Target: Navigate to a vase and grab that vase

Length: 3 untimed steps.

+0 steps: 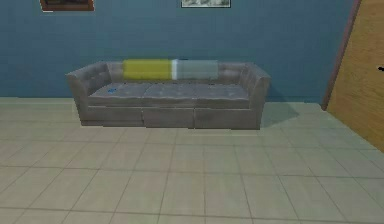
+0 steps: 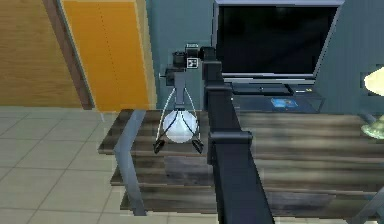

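In the arm side view the dark arm (image 2: 232, 150) rises from the bottom edge over a dark wooden table (image 2: 300, 150). At its far end the gripper (image 2: 179, 142) points down toward the table's left part. A small round white thing (image 2: 180, 127), which may be a vase, sits between the two thin fingers (image 2: 160, 135) with the tabletop behind it. I cannot tell whether the gripper holds it or whether it rests on the table.
A black television (image 2: 270, 40) stands on a low unit behind the table, and an orange door (image 2: 105, 50) lies to its left. A pale green object (image 2: 374, 90) sits at the table's right edge. Ahead, a grey sofa (image 1: 165, 95) stands against a blue wall across tiled floor (image 1: 190, 170).
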{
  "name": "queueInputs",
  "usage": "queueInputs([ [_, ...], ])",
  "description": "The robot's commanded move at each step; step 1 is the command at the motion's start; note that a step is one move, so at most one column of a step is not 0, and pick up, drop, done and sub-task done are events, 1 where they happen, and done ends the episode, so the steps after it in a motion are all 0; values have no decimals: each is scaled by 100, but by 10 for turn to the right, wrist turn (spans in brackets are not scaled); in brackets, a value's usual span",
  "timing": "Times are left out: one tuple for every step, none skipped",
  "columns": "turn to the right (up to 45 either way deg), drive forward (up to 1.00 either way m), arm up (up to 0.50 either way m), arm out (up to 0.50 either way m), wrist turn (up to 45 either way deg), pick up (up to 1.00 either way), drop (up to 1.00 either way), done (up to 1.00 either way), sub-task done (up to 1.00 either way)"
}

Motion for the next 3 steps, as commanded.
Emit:
queueInputs([
  [0,0,0,0,450,0,0,0,0],
  [0,0,0,0,450,0,0,0,0],
  [0,0,0,0,450,0,0,0,0],
])
